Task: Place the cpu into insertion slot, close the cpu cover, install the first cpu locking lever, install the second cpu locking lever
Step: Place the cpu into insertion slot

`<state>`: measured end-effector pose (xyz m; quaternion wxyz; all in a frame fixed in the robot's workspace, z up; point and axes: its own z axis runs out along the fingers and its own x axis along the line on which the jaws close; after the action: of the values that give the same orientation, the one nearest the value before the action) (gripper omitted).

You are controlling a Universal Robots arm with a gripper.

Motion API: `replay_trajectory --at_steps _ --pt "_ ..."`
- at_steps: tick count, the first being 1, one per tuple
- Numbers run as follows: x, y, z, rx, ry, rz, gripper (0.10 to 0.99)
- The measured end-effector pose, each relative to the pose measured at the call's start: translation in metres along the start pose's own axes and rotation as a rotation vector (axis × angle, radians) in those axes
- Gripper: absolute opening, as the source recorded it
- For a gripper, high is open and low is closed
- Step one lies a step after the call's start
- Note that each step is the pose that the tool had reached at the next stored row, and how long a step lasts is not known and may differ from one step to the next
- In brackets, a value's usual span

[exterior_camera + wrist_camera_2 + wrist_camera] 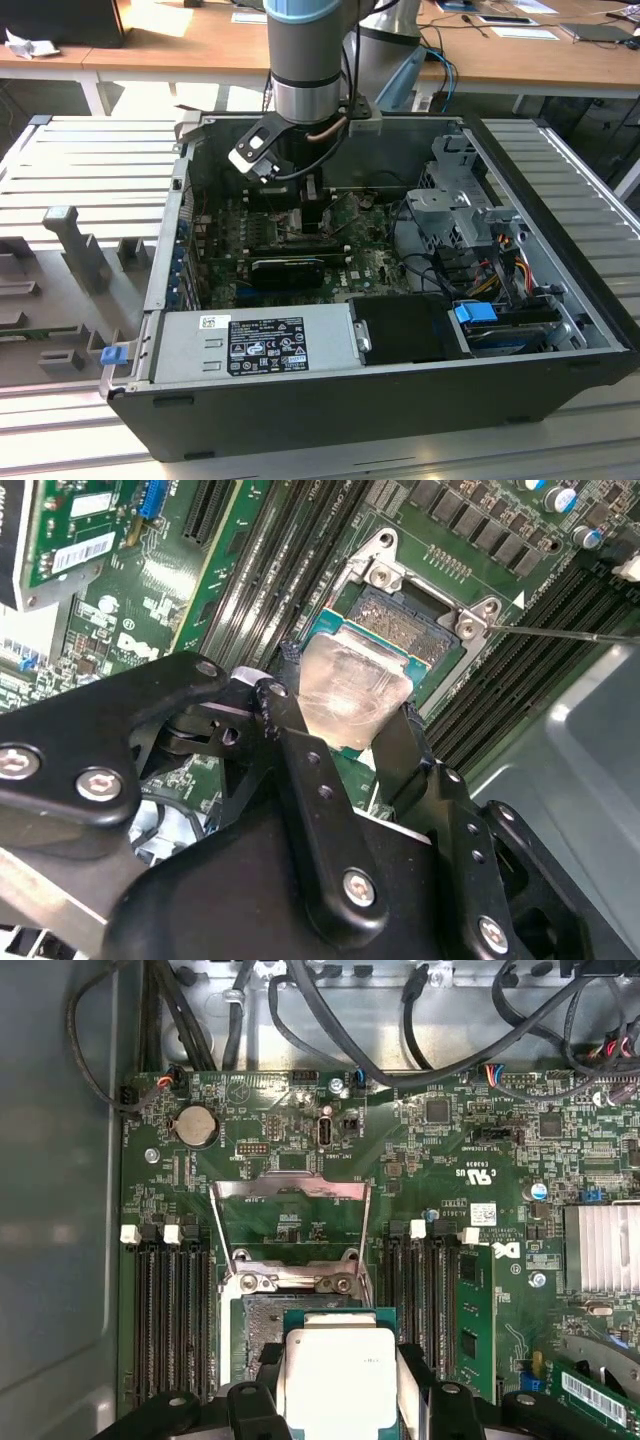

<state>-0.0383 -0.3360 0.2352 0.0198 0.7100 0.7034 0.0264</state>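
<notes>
Pale cpu [352, 685] between the tool's [347, 704] fingers [300, 760], over the insertion slot [412, 620].

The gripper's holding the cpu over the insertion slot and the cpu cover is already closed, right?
Not quite: the cpu cover stands open, swung back from the insertion slot, as the first wrist view shows. The gripper does hold the cpu over that slot.

Robot lab, open PC case [400, 400], slatted bench [90, 150], desks [180, 45] w/ cables [440, 50]

Insertion slot [262, 1325] uncovered beneath the gripped cpu [340, 1380]; cpu cover [290, 1190] stands hinged open beside it. Memory slots [170, 1330] flank both sides; cables [185, 1010] cross beyond the cover.
</notes>
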Motion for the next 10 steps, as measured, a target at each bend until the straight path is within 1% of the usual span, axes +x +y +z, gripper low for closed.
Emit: replay_trajectory --at_steps 4,6,8,10 --pt "0.0051 -0.0013 0.0042 0.0 0.0004 0.0 0.529" --pt "0.0062 -0.0038 0.0106 0.0 0.0002 0.0 0.529" --pt "0.0071 -0.0041 0.0125 0.0 0.0001 0.0 0.529" --pt "0.0097 -0.0044 0.0156 0.0 0.0003 0.0 0.529"
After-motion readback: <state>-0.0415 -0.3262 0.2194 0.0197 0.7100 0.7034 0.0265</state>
